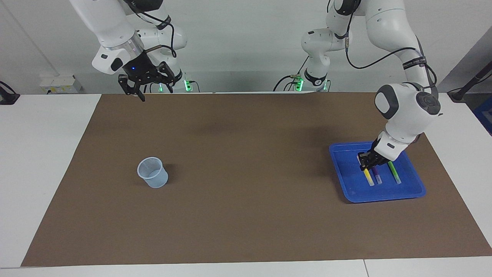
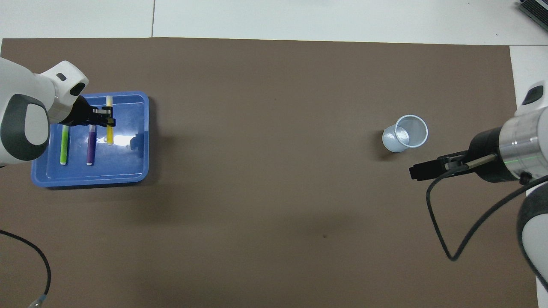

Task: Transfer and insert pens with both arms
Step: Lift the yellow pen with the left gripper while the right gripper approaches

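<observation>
We've got the left gripper (image 1: 365,164) clenched on the yellow pen (image 1: 368,177), lifted over the blue tray (image 1: 348,184) near the bench's left-arm end. Right gripper (image 1: 137,87) released, waiting. Risk: the off-centre hold pivots, fouling handover or cup (image 1: 153,172) insertion.

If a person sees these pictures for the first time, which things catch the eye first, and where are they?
The bright blue tray at the left arm's end of the brown mat stands out first. The purple pen and green pen lie in it, and the left gripper is shut on the yellow pen over it. Next comes the pale plastic cup, upright toward the right arm's end, with the open right gripper hanging above the mat's edge.
</observation>
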`<state>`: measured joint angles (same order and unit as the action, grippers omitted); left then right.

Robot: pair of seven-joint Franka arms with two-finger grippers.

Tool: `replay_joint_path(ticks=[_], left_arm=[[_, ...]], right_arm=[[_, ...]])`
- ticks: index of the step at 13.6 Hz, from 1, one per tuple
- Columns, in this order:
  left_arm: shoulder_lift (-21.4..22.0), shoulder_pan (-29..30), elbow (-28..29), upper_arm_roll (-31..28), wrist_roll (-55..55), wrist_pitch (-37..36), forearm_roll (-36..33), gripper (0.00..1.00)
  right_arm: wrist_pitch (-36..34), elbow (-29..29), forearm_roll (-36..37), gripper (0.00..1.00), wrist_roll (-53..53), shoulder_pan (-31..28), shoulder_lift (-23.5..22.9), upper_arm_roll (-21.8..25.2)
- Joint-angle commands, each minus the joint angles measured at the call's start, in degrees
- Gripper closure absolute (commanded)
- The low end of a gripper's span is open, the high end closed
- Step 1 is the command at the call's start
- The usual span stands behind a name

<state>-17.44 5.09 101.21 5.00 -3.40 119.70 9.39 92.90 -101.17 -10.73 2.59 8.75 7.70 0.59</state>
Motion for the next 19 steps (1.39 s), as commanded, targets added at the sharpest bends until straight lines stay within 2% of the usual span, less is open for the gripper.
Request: replay_joint_path(ticks=[1,4,8,11,13,14,17,19], left_arm=[[-0.5,0.9,-1.3,0.0,6.3,-5.3,7.2,1.0],[0.9,0.1,-1.3,0.1,26.8,-11.1,12.8,1.0],[2.1,-1.6,-0.5,0.4,37.7,-15.0,12.9,1.0],[2.2,-3.4,-0.5,0.7,46.3,-16.3,15.2,1.0],[2.2,-3.5,-0.4,0.7,51.5,-16.2,21.5,1.0],[2.3,-4.3,-0.3,0.8,53.0,-16.1,22.2,1.0],[2.4,-7.7,-0.1,0.8,60.7,-15.6,26.1,1.0],[2.4,-9.2,-0.1,0.8,66.1,-15.2,29.5,1.0]], right_arm=[[4.2,-3.4,-4.4,0.0,-5.2,2.0,0.4,0.2],[8.2,-5.3,-7.3,0.0,-11.4,4.4,-0.4,0.2],[13.3,-6.6,-13.9,0.0,-20.4,6.9,-2.8,0.2],[19.0,-8.7,-20.9,0.0,-18.7,9.1,-5.1,0.2],[22.7,-8.8,-21.8,0.0,-15.5,12.1,-7.3,0.2],[25.2,-9.0,-24.0,0.0,-15.7,13.8,-8.0,0.2],[35.4,-11.5,-32.1,0.0,-16.2,18.8,-9.9,0.2],[41.5,-11.5,-35.0,0.0,-16.3,22.3,-12.1,0.2]])
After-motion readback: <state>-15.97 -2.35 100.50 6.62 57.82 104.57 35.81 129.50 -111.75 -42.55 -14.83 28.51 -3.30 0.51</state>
